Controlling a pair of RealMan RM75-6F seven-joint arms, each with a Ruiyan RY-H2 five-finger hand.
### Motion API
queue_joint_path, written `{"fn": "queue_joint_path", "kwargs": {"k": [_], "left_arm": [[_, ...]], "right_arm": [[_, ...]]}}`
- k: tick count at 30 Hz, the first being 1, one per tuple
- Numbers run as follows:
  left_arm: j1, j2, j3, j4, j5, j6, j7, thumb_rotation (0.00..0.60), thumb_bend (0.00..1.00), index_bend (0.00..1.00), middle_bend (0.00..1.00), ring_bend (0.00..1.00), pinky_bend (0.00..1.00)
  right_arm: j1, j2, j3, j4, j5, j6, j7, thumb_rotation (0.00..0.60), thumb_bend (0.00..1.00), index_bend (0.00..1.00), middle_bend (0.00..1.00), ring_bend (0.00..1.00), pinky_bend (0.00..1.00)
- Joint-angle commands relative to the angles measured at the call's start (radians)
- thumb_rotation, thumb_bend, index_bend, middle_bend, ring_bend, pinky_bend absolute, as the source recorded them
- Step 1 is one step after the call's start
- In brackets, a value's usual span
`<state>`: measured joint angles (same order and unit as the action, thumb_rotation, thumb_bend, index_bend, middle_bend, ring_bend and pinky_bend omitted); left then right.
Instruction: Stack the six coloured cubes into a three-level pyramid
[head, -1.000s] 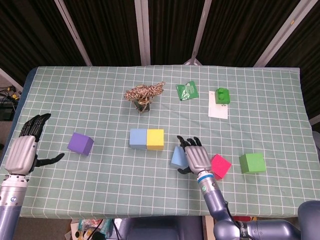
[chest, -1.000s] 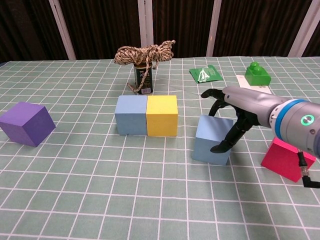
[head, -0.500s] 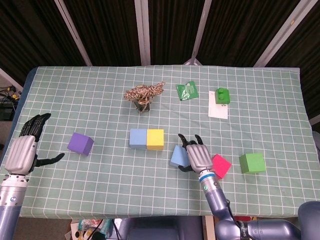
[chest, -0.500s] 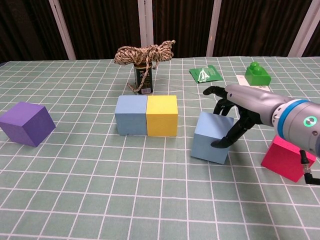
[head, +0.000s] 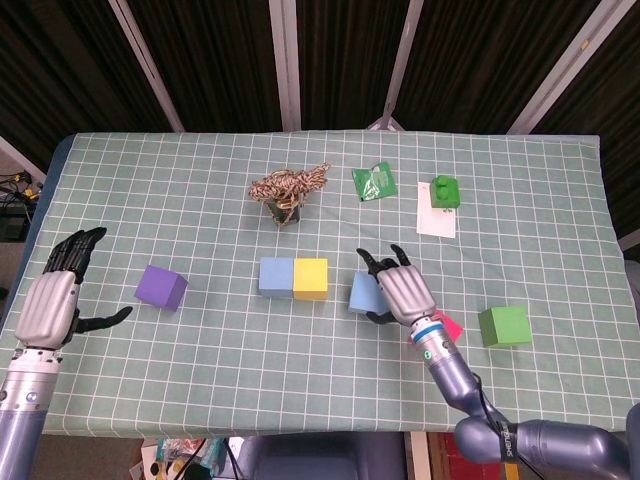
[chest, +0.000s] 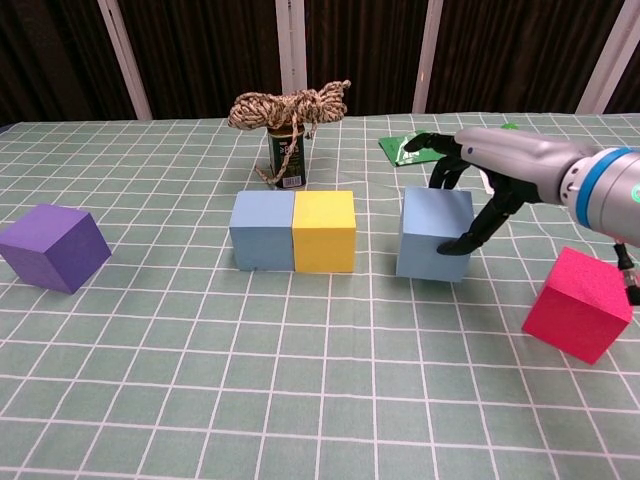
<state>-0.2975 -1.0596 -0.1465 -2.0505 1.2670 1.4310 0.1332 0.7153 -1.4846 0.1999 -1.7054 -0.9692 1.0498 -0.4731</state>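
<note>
Right robot hand (chest: 478, 190) grips blue cube (chest: 433, 234); no legible writing.

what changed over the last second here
The right hand, holding the loose blue cube, carried it away from the table's front edge, level with the yellow cube, a gap remaining. The left hand and other cubes stayed put.

Lab or robot test cell. Desk (head: 150, 200) under green checked cloth, black corrugated backdrop (head: 210, 60) with pale struts (head: 286, 60), loose cables (head: 14, 186) far left, foam practice cubes (chest: 323, 231) laid out.
</note>
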Motion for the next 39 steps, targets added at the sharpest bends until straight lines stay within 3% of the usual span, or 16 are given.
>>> {"fn": "queue_joint_path", "kwargs": {"k": [1, 8, 18, 27, 39], "left_arm": [[0.000, -0.003, -0.003, 0.000, -0.002, 0.000, 0.003, 0.600, 0.14, 0.00, 0.05, 0.00, 0.00], [0.003, -0.006, -0.007, -0.002, 0.000, -0.001, 0.011, 0.600, 0.14, 0.00, 0.05, 0.00, 0.00], [0.005, -0.006, -0.010, 0.001, -0.004, -0.010, 0.010, 0.600, 0.14, 0.00, 0.05, 0.00, 0.00], [0.006, -0.006, -0.020, 0.007, -0.013, -0.014, 0.008, 0.600, 0.14, 0.00, 0.05, 0.00, 0.00], [0.003, -0.008, -0.029, 0.017, -0.038, -0.033, 0.001, 0.600, 0.14, 0.00, 0.05, 0.00, 0.00]], "right_arm": [[0.031, 0.033, 0.005, 0.058, -0.039, -0.068, 0.046, 0.600, 0.24, 0.00, 0.40, 0.28, 0.00], [0.073, 0.043, 0.011, 0.132, -0.061, -0.158, 0.097, 0.600, 0.24, 0.00, 0.40, 0.28, 0.00], [0.130, 0.063, 0.032, 0.162, 0.020, -0.278, 0.132, 0.600, 0.24, 0.00, 0.40, 0.28, 0.00], [0.169, 0.053, 0.030, 0.173, 0.089, -0.305, 0.131, 0.600, 0.24, 0.00, 0.40, 0.28, 0.00], [0.198, 0.020, 0.020, 0.195, 0.101, -0.284, 0.131, 0.600, 0.24, 0.00, 0.40, 0.28, 0.00]]}}
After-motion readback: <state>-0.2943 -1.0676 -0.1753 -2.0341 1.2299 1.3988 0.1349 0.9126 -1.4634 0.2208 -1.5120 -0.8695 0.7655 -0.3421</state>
